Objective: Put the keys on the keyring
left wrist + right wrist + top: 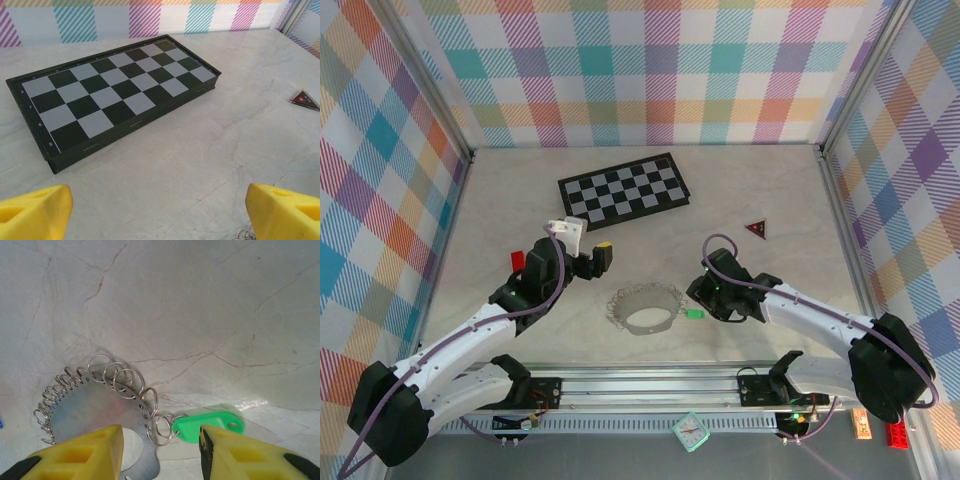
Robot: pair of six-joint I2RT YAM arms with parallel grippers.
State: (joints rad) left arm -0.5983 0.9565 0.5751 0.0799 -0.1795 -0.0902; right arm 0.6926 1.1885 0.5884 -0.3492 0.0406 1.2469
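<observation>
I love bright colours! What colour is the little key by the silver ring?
Bright green. The key shows best in the right wrist view, beside the keyring.

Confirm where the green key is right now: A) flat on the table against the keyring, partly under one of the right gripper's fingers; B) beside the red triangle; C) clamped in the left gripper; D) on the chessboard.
A: the right wrist view shows the green key flat on the table against the small rings of the keyring, partly under one finger of the right gripper.
</observation>
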